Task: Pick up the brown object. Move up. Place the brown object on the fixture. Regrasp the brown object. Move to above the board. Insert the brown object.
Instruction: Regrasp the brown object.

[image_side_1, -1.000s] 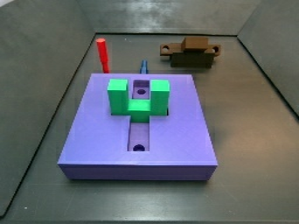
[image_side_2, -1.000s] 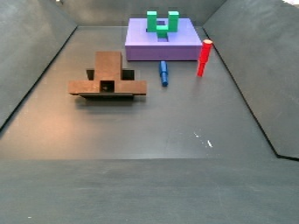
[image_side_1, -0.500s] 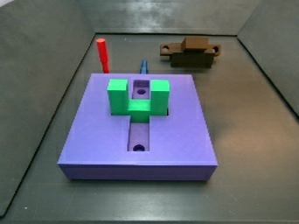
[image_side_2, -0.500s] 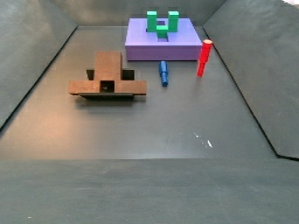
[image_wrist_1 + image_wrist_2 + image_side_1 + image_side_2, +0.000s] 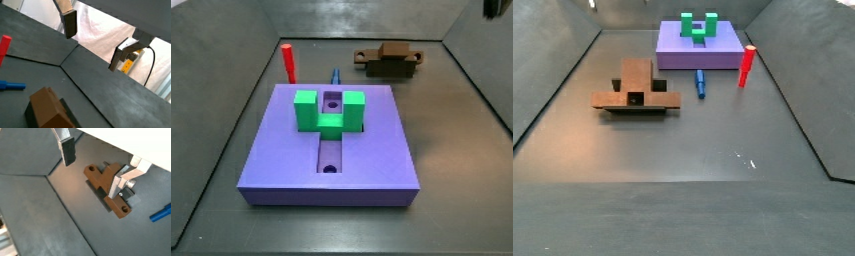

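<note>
The brown object (image 5: 392, 50) lies on the dark olive fixture (image 5: 385, 70) at the back of the floor, apart from the purple board (image 5: 331, 150). In a side view (image 5: 636, 88) it reads as a brown cross with the fixture (image 5: 633, 112) dark beneath it. My gripper (image 5: 93, 167) is open and empty, high above the brown object (image 5: 107, 190), whose round-hole end lies between the fingers (image 5: 67, 150). In a wrist view the gripper (image 5: 96, 40) frames the wall, with the brown object (image 5: 50, 107) below. A dark tip of the gripper shows at the top edge in a side view (image 5: 493, 8).
A green U-shaped block (image 5: 329, 110) stands on the board over its groove. An upright red peg (image 5: 289, 62) stands and a small blue piece (image 5: 700, 82) lies between the board and the fixture. Grey walls (image 5: 472, 60) enclose the floor.
A dark part of the gripper has come into view at the top edge of a side view. The brown object, fixture and board have not moved.
</note>
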